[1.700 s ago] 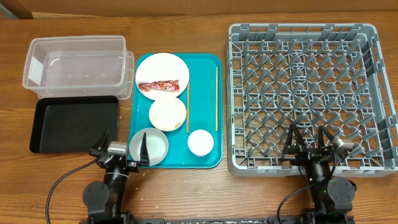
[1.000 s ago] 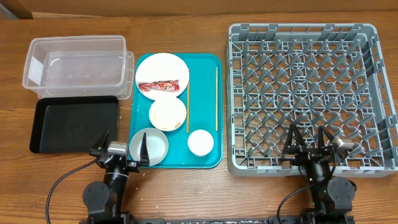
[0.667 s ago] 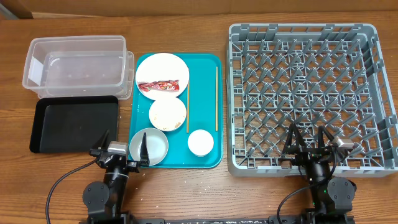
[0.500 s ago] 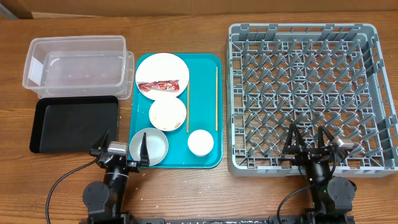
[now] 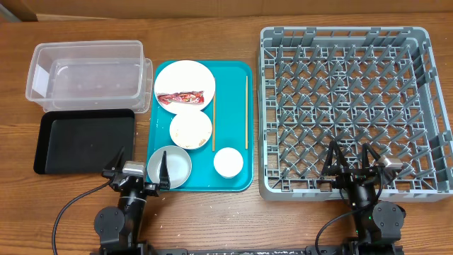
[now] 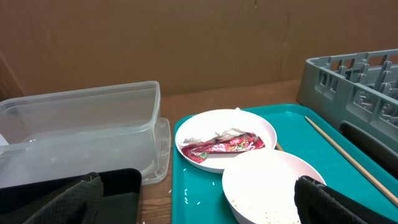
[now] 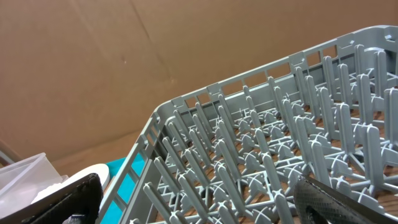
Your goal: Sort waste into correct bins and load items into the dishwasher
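Observation:
On the teal tray [image 5: 239, 127] lie a white plate [image 5: 185, 79] with the red wrapper [image 5: 185, 98] and white tissue [image 6: 229, 132], a bowl [image 5: 190, 129] with rice grains, a second bowl [image 5: 170, 166], a small cup [image 5: 228, 162] and two chopsticks [image 5: 214, 125] [image 5: 246, 112]. Loose rice [image 6: 189, 193] lies on the tray. The clear tub [image 5: 88, 74] and black tray [image 5: 85, 141] stand at the left. The grey dish rack [image 5: 347, 106] is at the right. My left gripper [image 5: 139, 170] is open and empty at the tray's near left corner. My right gripper [image 5: 349, 159] is open and empty over the rack's near edge.
The wooden table [image 5: 241, 212] runs along the near side. A brown cardboard wall [image 6: 186, 43] stands behind the table. In the left wrist view the rack's corner [image 6: 354, 81] rises at the right of the tray.

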### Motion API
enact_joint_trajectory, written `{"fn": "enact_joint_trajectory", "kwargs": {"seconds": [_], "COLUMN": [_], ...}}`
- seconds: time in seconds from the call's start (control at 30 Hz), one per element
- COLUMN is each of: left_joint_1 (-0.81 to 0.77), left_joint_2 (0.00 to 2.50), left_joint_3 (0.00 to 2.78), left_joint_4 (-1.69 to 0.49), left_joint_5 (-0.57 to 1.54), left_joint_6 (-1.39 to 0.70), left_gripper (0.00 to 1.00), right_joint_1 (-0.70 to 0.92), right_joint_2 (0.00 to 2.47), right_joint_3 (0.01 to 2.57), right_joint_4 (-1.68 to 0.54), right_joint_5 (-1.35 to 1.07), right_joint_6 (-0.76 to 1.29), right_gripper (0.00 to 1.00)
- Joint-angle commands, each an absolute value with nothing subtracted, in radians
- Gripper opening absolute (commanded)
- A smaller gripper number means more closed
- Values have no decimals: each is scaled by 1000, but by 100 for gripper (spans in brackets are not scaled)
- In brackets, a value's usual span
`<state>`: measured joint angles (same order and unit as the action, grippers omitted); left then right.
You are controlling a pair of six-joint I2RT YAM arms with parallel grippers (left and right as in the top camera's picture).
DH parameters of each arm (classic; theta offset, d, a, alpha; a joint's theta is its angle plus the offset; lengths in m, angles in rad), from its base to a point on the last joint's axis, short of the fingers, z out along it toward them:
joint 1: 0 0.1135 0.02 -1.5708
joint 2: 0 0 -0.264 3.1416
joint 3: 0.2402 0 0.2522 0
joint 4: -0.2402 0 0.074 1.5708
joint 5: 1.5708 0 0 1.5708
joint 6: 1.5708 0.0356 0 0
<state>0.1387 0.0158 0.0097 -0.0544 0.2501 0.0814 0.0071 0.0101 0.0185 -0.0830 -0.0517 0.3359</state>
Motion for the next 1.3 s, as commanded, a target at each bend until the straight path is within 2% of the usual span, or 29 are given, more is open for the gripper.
{"fn": "enact_joint_trajectory", "kwargs": {"seconds": [0.0,1.27], "left_joint_1": [137,137], "left_joint_2": [12,12], "left_joint_3": [5,5], "left_joint_4": [-51,-37], "left_joint_5": [260,259], "left_joint_6": [90,90], "left_gripper": [100,100], "right_joint_1": [4,4], "right_joint_2": [4,4], "right_joint_3": [8,8], "right_joint_4": [-80,-52], "right_joint_5": [-46,-43], "right_joint_6": [333,333], "right_gripper": [100,100]}}
